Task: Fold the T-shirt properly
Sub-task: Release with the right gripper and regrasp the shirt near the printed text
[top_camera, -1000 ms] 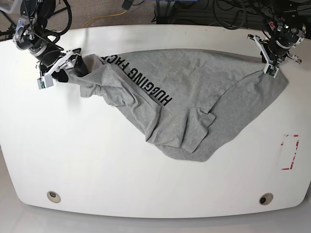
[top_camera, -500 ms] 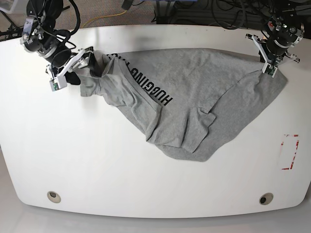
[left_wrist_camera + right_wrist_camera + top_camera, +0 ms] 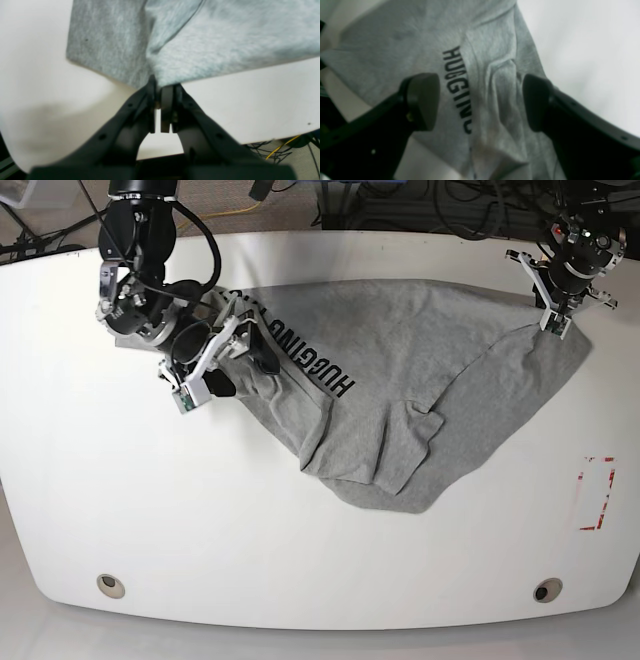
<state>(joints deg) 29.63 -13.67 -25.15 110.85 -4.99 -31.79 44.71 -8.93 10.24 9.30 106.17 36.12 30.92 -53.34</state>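
The light heather-grey T-shirt (image 3: pixel 420 360) lies crumpled across the white table (image 3: pixel 150 500), and its black lettering (image 3: pixel 315 365) runs diagonally. My left gripper (image 3: pixel 553 323) at the back right is shut on the shirt's edge. The left wrist view shows its jaws (image 3: pixel 158 86) pinching the fabric (image 3: pixel 200 37). My right gripper (image 3: pixel 240 365) is open over the shirt's left part. In the right wrist view its fingers (image 3: pixel 480 100) straddle wrinkled fabric (image 3: pixel 500 75) and the lettering (image 3: pixel 456 87), holding nothing.
A red-marked rectangle (image 3: pixel 597 493) is on the table near the right edge. Two round grommets (image 3: pixel 111 584) (image 3: pixel 547 589) sit near the front edge. Cables lie beyond the table's back edge.
My right arm has swung from the back left corner rightward and forward, onto the shirt's left part, and the fabric there has bunched up. The left gripper has stayed put.
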